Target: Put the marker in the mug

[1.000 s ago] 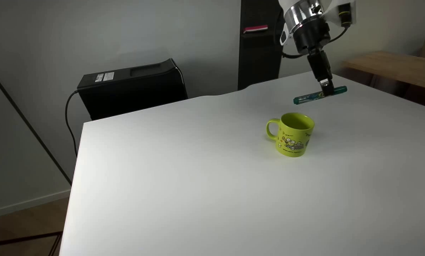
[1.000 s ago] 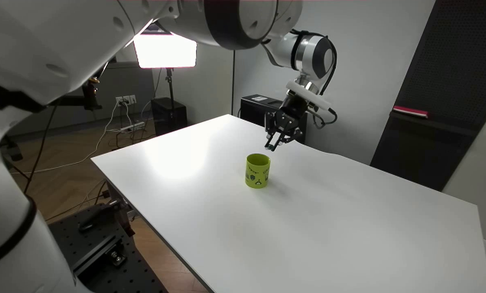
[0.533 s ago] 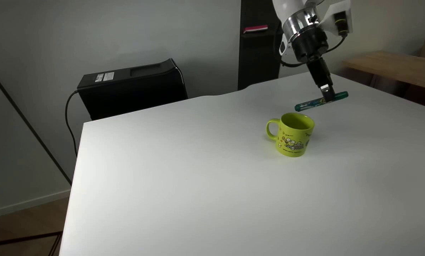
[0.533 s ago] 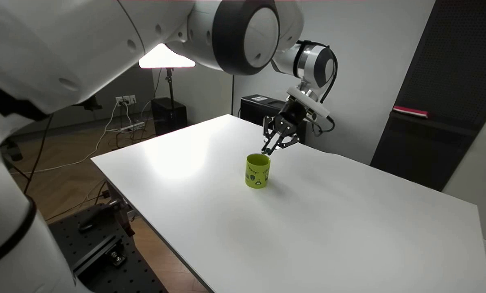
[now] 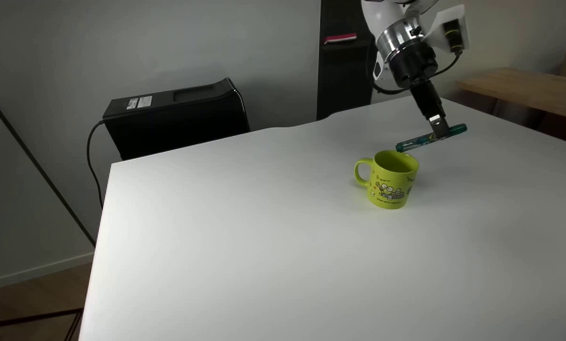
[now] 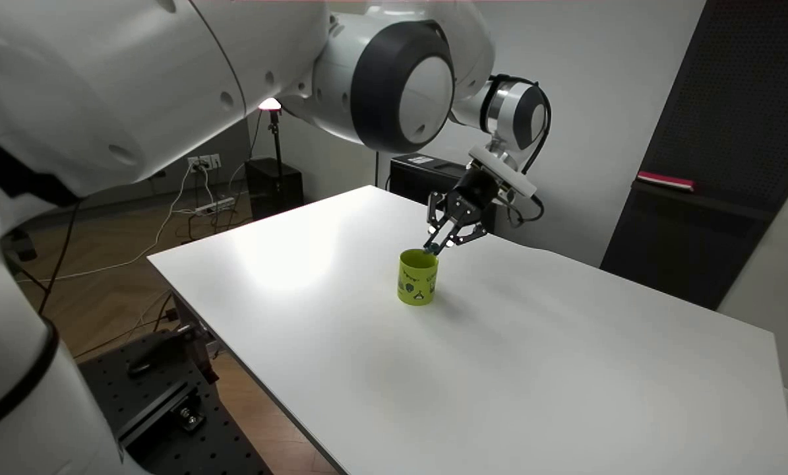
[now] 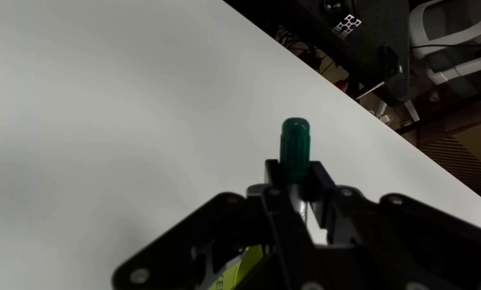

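Marker in grip, near the mug; getting it inside is left to do.
The tool is narrowed onto the green marker, pinching it crosswise above the desk, so the picking up looks done. The lime-green mug stands upright on the desk, lower than the tool and off to one side of it, near the marker's dipped end; whether that end touches the rim, I cannot tell. Left, I judge: bring the tool across over the opening, tip the marker steeper, lower, release. Counted: one tool, one marker, one mug.
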Motion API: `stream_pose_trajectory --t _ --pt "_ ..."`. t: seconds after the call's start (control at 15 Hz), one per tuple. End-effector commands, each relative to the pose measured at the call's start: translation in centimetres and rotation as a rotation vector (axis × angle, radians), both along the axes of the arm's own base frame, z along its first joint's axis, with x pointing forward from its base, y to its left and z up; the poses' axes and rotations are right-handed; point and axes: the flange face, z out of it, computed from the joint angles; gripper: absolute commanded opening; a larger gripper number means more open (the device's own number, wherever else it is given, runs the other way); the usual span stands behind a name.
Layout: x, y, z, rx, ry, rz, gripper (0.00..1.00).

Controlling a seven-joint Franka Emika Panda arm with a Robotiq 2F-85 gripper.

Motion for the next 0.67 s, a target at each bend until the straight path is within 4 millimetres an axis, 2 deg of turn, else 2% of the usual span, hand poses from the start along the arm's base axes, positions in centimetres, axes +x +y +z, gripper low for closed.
stream_pose_trajectory --t 0.0,0.6 --pt "0.5 0.2 -0.5 0.018 0.007 -0.017 0.05" --pt "0.4 1.1 -3.4 0.029 0.02 0.0 0.05"
